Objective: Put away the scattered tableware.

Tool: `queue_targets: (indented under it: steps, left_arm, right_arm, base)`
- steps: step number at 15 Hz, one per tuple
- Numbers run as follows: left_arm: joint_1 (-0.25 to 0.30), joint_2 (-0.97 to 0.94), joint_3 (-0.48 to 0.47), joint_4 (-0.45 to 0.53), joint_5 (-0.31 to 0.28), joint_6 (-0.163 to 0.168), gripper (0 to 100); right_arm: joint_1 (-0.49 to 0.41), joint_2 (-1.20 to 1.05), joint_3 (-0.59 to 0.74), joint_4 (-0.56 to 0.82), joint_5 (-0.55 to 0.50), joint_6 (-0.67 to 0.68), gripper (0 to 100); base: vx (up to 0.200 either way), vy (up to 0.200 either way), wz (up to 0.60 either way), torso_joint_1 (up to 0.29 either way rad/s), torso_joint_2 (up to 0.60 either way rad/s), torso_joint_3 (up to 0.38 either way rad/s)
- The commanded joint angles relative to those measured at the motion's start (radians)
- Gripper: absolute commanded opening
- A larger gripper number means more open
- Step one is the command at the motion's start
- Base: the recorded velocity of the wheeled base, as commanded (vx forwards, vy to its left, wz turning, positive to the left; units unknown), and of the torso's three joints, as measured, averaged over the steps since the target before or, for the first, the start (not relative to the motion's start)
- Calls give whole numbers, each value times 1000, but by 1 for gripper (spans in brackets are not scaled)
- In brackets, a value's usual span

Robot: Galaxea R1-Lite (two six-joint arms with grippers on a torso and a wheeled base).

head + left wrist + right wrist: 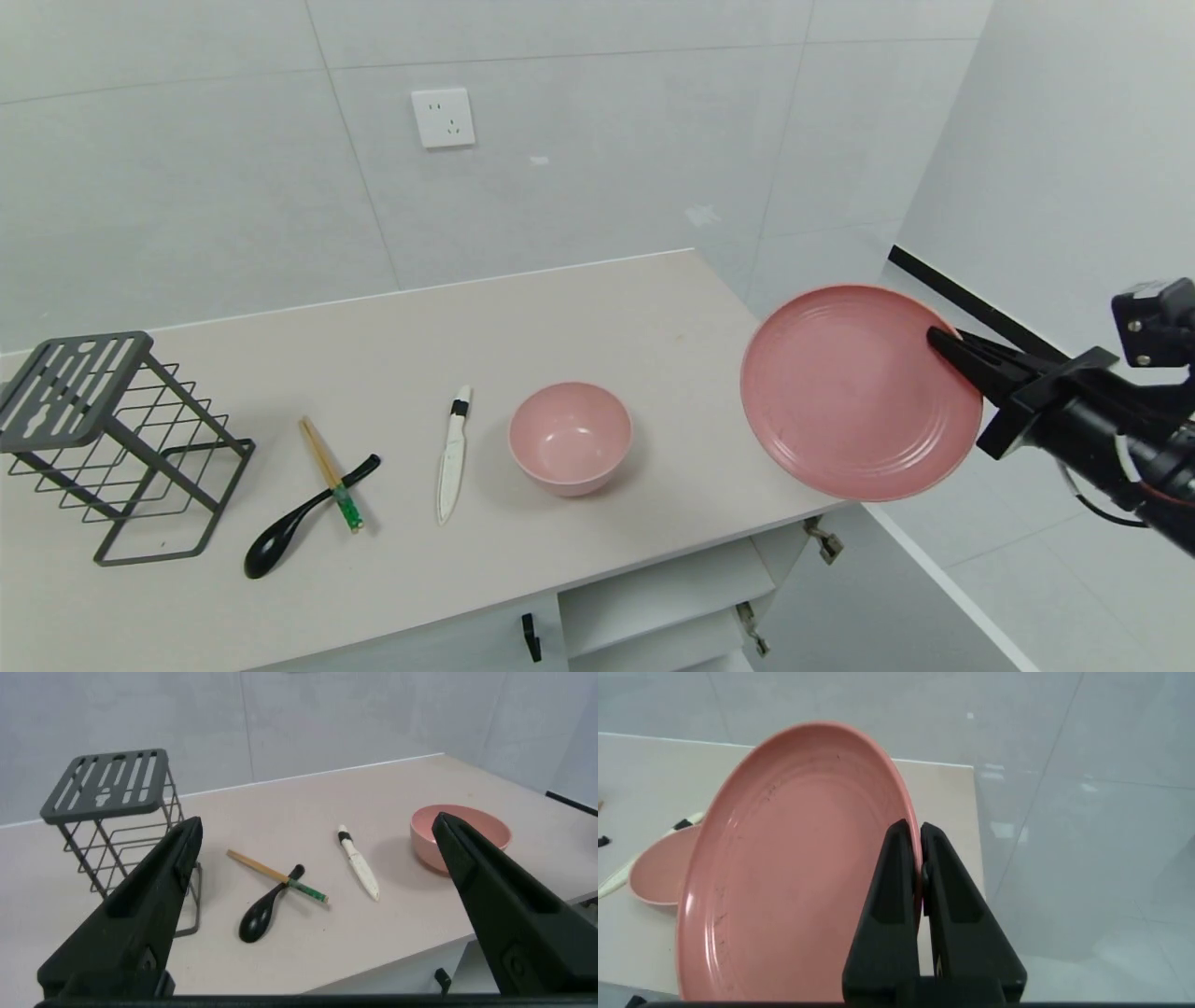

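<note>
Beige counter [560, 308], ridged round pink plate [840, 392]

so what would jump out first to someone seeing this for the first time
The big pink plate, held tilted by its rim in the right gripper at the right end of the counter, catches the eye first. Next come the matching pink bowl upright mid-counter, a white knife to its left, then a black spoon crossed with wooden chopsticks beside a dark wire rack.
</note>
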Motion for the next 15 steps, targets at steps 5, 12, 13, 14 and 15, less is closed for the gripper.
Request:
queue_targets:
  steps: [5,12,13,14,15]
  left_arm:
    - [-34,282,-308,3,-226,-36,100]
    - [-106,637,-383,-232,-356,-7,100]
    - [-152,724,-383,-266,-376,-8,100]
    - [-183,767,-383,-278,-378,-10,100]
    - [-220,819,-385,-286,-378,-10,100]
  right_arm:
    - [-4,-101,9,3,4,-20,0]
    - [-25,-190,-7,3,39,-36,0]
    - [-25,-196,-8,1,40,-38,0]
    - [-25,-216,-8,1,40,-38,0]
    - [-24,-233,-5,3,40,-38,0]
  base:
    - [0,0,0,0,0,0]
    - [0,0,0,0,0,0]
    - [0,0,0,0,0,0]
    - [0,0,0,0,0,0]
    - [0,0,0,0,0,0]
